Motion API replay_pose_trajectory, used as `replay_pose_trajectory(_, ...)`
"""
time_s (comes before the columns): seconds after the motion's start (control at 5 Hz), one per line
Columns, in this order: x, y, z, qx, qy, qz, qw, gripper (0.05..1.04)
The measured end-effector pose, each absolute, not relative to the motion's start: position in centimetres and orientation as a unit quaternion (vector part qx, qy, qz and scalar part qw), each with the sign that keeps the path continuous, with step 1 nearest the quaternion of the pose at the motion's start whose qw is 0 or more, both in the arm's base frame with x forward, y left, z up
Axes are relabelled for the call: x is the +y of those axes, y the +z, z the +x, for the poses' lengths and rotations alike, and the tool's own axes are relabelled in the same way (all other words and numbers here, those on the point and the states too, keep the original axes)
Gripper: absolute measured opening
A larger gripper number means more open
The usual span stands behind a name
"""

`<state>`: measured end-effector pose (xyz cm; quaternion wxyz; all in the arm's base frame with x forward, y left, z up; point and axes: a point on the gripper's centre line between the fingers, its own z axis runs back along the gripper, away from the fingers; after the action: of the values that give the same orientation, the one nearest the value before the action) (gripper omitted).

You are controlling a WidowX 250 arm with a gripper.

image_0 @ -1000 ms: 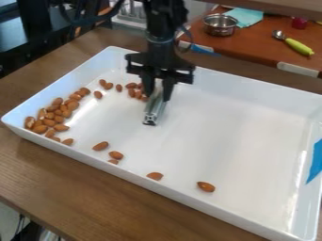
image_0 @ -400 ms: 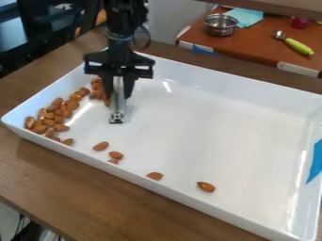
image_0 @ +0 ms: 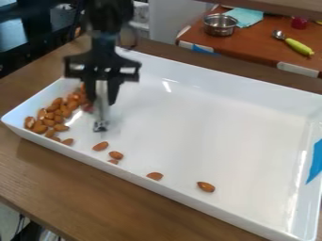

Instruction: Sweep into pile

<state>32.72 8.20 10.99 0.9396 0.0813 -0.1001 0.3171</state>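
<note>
- Toward the upper left of the camera view, the black arm (image_0: 108, 19) came in from the top edge, and its gripper (image_0: 102, 100) hung over the left part of a white tray (image_0: 201, 127).
- The jaws stood apart by just the thickness of a silvery metal bar (image_0: 100, 114) and were closed on it; the bar pointed down, close to upright, but whether its lower end touched the tray floor I could not tell.
- Along the tray's left wall lay the main heap of almonds (image_0: 61, 113), many of them touching, from beside the jaws down toward the near left corner; some at its far end were partly hidden behind the gripper.
- Nearer the front wall, apart from that heap, one loose almond (image_0: 100, 146) lay below the bar, with two more close together just to its right, the lower one partly hidden by the rim.
- Farther right along the same wall lay another almond (image_0: 155, 175), then one last almond (image_0: 205, 187), well apart from the heap.
- Blue tape (image_0: 316, 162) was stuck on the tray's right side, and the tray sat on a brown wooden surface (image_0: 69, 176).
- Behind, on a reddish-brown table (image_0: 252, 47), were a metal pot (image_0: 220, 25), a teal cloth (image_0: 246, 16) and a spoon with a green handle (image_0: 299, 46).
</note>
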Motion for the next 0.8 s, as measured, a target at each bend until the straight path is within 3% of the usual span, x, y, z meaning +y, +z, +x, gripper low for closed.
replay_pose_trajectory(0.4, 1.7, 16.4, 33.1, -0.150, 0.285, 0.009, 0.947, 0.349)
replay_pose_trajectory(0.6, -2.9, 17.0, 33.0, -0.165, 0.238, 0.005, 0.957, 0.349)
replay_pose_trajectory(0.8, -7.3, 16.9, 33.5, -0.209, 0.199, 0.019, 0.957, 0.349)
